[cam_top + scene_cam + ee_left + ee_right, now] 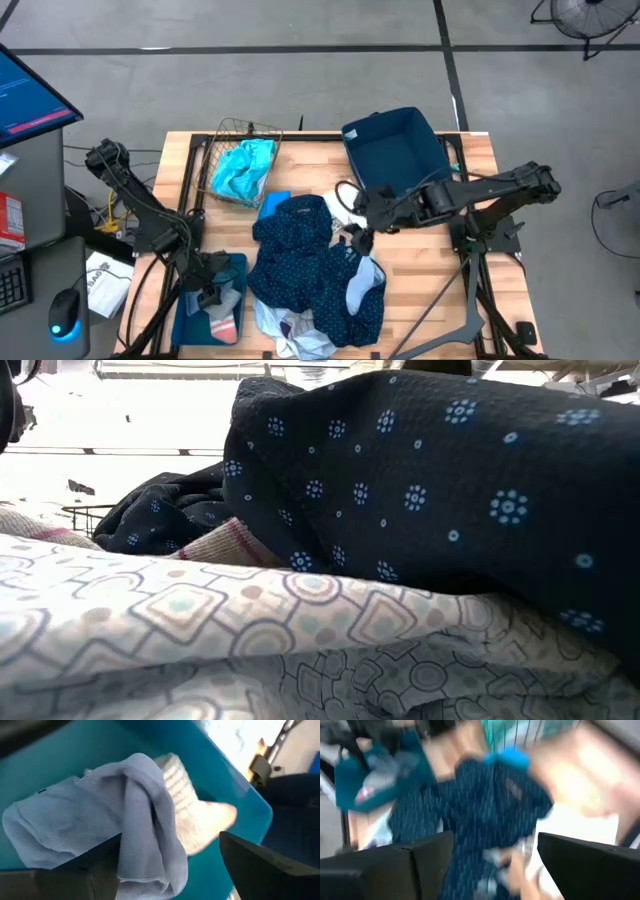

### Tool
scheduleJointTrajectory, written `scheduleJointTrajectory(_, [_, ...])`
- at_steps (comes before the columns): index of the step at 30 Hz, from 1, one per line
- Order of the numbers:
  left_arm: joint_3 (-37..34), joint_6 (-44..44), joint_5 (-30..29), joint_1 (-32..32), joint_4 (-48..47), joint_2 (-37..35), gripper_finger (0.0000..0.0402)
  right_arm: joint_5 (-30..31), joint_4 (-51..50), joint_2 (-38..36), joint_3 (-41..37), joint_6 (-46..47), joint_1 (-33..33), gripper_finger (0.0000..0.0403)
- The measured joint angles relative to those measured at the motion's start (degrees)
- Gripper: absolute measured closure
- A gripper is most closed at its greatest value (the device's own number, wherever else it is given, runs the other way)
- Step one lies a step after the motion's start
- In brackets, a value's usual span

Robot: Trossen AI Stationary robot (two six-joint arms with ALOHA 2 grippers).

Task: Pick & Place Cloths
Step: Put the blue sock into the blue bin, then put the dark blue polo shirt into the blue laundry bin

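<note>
A heap of cloths lies mid-table: a navy one with white dots (310,262), bright blue (272,205), pale blue (362,285) and white patterned (300,338). In the low view the navy dotted cloth (420,480) and the white patterned cloth (250,650) fill the picture. My right gripper (360,238) (496,836) hangs open above the heap's far right part. My left gripper (212,293) (171,837) is open over the teal tray (190,320), where a pale blue-grey cloth (100,815) and a whitish sock (195,820) rest on the tray floor. My left gripper points steeply down into the tray with its fingers wide apart. A fold of the pale blue-grey cloth (150,865) lies between them, right beside one finger (95,865). Whether that finger touches the cloth I cannot tell. The cloth rests on the tray.
A wire basket (222,140) at the far left holds a turquoise cloth (242,170). The navy fabric bin (398,150) stands at the far right, behind my right arm. Bare wood (420,290) shows at the near right. A desk with a mouse stands left of the table.
</note>
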Motion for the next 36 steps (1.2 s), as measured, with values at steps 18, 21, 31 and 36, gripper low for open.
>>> scheduleJointTrajectory(18, [0.0, -2.79, -2.52, 4.49, 4.18, -12.27, 0.0101, -10.08, -5.54, 15.34, 0.04, 3.16, 3.03, 0.0119])
scheduleJointTrajectory(21, [0.0, -2.73, -5.02, 4.8, 7.2, -14.4, 0.0101, -11.26, -1.49, 15.73, 0.1, 0.97, 1.78, 0.0119])
scheduleJointTrajectory(31, [0.04, -2.24, -9.54, 4.76, 12.73, -16.49, 0.0101, -15.08, 14.27, 19.6, 0.08, 1.05, 2.46, 0.0119])
scheduleJointTrajectory(36, [0.04, -0.52, -10.68, 4.76, 12.92, -16.53, 0.0101, -16.9, 14.21, 25.17, 3.01, 6.98, 4.93, 0.0119])
